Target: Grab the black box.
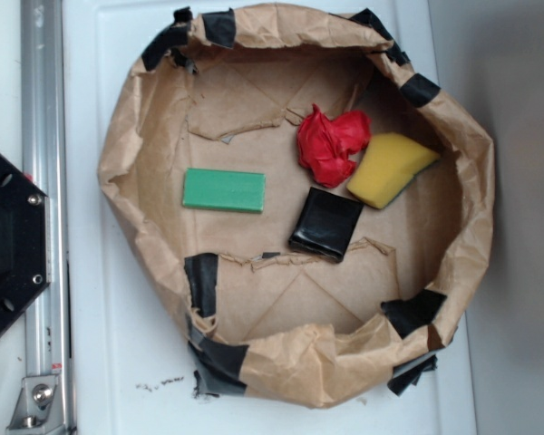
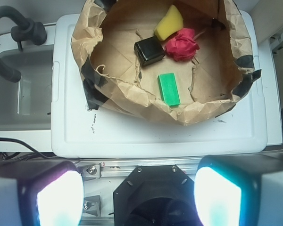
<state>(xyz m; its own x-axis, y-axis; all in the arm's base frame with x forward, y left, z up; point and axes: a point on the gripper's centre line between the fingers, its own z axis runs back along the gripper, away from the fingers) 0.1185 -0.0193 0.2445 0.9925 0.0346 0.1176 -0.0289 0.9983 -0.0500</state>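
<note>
The black box [image 1: 325, 224] is a small glossy square block lying flat on the floor of a brown paper basin [image 1: 136, 154], right of centre. In the wrist view the black box [image 2: 149, 50] sits far ahead, between a yellow sponge [image 2: 169, 23] and a green block [image 2: 169, 88]. My gripper [image 2: 138, 195] hangs high above the robot base, well back from the basin. Its two fingers [image 2: 59, 197] stand wide apart with nothing between them. The gripper does not show in the exterior view.
A crumpled red cloth [image 1: 333, 141], the yellow sponge [image 1: 390, 169] and the green block [image 1: 224, 190] share the basin with the box. Black tape patches [image 1: 201, 283] dot its raised paper rim. The black robot base [image 1: 9, 243] and a metal rail [image 1: 43, 136] stand at the left.
</note>
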